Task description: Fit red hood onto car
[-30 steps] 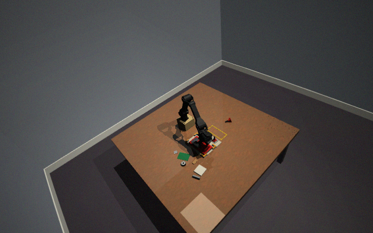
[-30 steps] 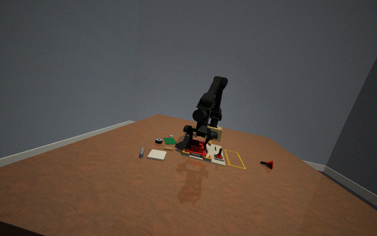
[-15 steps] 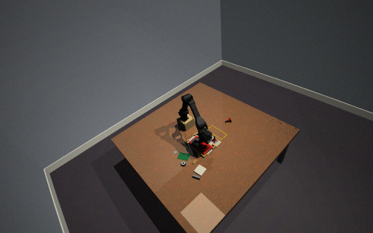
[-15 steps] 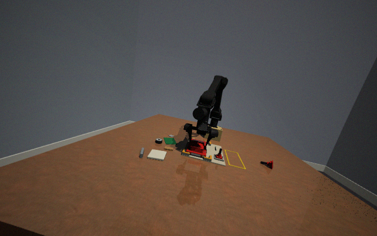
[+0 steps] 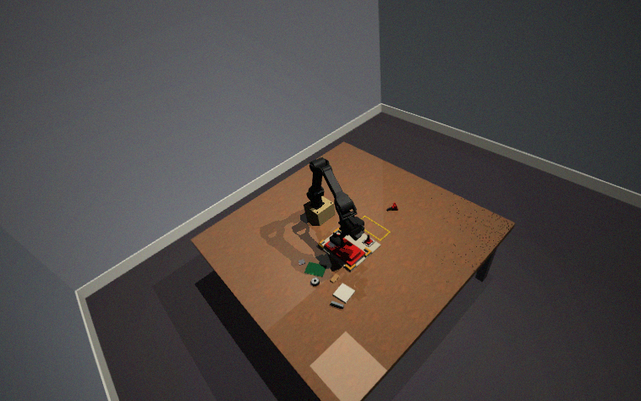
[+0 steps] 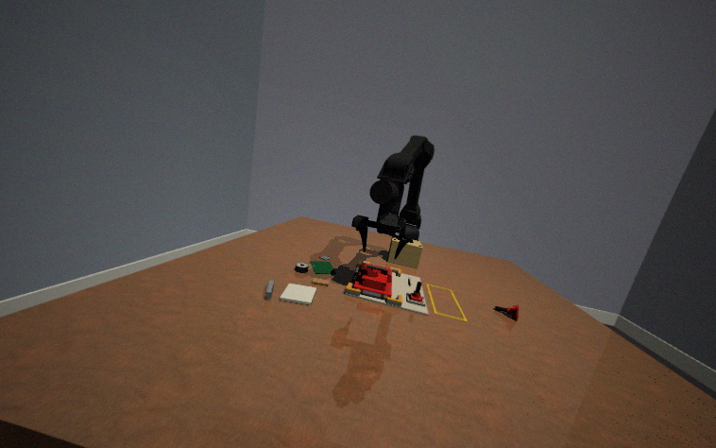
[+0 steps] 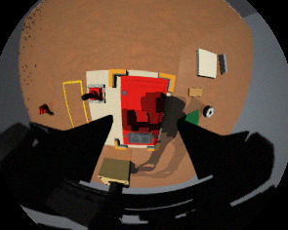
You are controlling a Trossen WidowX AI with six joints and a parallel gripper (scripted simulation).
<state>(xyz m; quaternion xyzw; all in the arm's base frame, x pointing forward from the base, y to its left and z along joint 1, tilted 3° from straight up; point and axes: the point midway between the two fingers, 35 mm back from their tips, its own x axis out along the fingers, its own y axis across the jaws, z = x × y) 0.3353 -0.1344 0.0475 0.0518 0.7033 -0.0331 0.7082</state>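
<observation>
The red hood (image 6: pixel 374 278) (image 7: pixel 142 97) lies over the car chassis inside the jig (image 5: pixel 375 245) (image 6: pixel 402 286) (image 7: pixel 102 78), which is an off-white plate with orange corner blocks. The hood looks about level and lined up with the car; the gripper's shadow darkens part of it. I cannot tell whether every peg is in its corner hole, and the engine block is not clearly visible. My gripper (image 6: pixel 381 254) (image 7: pixel 146 120) is open and empty. Its fingertips are above the hood, one toward each side, with a visible gap to it in the exterior view.
A red post (image 6: pixel 416 295) stands on the jig plate beside the car. A yellow outline (image 5: pixel 376 223) (image 6: pixel 431 299) is next to the jig. A red-and-black piece (image 5: pixel 394 205) (image 6: pixel 513 312) lies farther out. On the other side are a green plate (image 6: pixel 321 267), a wheel (image 6: pixel 301 267) and a white block (image 6: pixel 298 293).
</observation>
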